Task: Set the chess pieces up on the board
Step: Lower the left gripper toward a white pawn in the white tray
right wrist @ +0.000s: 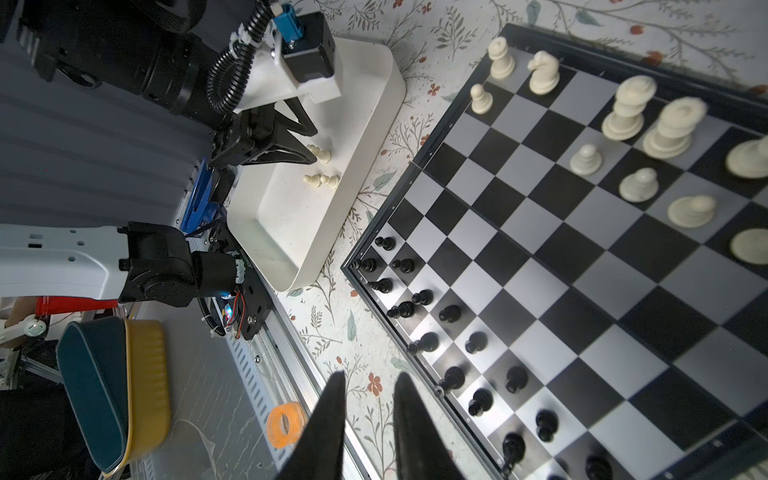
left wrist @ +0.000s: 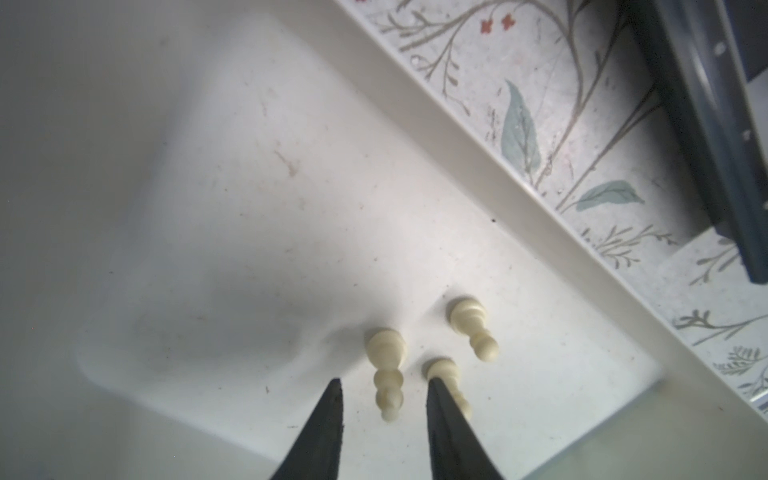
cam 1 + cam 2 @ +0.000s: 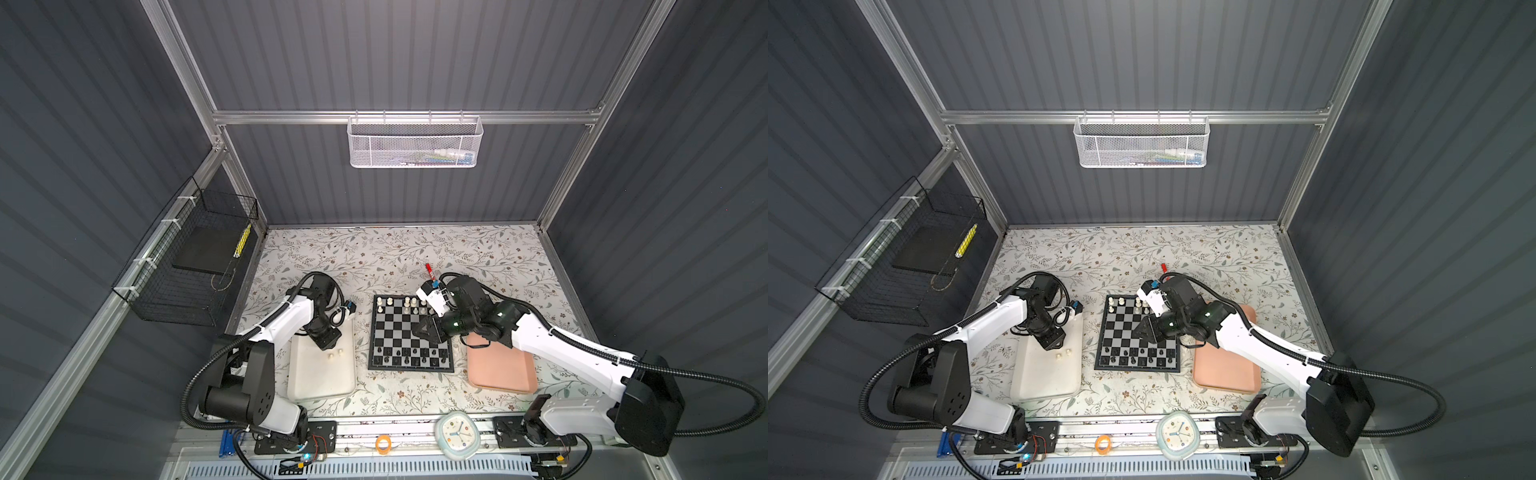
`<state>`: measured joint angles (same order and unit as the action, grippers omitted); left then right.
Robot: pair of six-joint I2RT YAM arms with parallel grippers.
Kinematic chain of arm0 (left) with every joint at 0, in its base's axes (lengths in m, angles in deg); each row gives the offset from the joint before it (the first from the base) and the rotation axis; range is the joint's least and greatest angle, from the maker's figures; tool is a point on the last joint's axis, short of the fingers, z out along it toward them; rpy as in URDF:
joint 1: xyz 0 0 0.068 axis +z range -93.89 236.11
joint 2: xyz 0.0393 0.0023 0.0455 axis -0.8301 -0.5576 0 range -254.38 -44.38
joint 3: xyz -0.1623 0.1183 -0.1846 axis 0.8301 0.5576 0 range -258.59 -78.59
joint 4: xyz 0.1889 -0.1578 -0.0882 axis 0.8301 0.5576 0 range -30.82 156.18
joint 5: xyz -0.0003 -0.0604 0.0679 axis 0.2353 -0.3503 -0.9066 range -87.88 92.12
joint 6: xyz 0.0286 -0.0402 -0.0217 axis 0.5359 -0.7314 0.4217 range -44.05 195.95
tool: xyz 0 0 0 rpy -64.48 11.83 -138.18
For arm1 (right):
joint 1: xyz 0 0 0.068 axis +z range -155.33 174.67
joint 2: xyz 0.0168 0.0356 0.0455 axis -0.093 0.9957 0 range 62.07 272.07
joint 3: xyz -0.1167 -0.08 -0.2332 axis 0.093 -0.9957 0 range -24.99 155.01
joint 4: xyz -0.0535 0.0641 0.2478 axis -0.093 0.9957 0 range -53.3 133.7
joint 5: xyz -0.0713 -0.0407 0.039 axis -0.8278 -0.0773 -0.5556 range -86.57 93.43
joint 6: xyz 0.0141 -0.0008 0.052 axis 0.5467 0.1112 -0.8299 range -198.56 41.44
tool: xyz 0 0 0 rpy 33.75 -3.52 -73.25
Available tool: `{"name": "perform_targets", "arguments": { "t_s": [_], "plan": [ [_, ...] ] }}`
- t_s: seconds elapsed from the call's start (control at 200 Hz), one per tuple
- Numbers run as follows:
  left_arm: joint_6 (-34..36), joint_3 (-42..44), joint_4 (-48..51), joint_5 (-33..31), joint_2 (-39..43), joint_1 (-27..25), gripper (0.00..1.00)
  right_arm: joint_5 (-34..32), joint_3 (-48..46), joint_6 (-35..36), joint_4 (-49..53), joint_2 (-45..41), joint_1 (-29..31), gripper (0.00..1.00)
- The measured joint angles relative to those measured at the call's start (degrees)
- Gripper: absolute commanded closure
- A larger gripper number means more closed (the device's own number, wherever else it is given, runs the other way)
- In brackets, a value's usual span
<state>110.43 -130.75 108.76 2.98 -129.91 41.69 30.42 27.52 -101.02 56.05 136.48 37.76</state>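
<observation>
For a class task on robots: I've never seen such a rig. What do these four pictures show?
Two robot arms: the left arm and the right arm. Two pictures look down from above; two come from wrist cameras. Between a white tray and a pink tray lies the board, black pieces on its near rows, cream pieces on its far rows. The left gripper, jaws open, straddles a cream bishop standing in the white tray. The right gripper hangs over the board, holding nothing.
</observation>
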Motion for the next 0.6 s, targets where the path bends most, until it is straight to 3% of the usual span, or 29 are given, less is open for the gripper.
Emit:
{"name": "perform_targets", "arguments": {
  "t_s": [0.6],
  "plan": [
    [0.0,0.7,-1.11,0.0,-1.33,0.0,0.71,-0.42,0.0,0.0,0.09,0.0,0.5,0.76]
  ]
}}
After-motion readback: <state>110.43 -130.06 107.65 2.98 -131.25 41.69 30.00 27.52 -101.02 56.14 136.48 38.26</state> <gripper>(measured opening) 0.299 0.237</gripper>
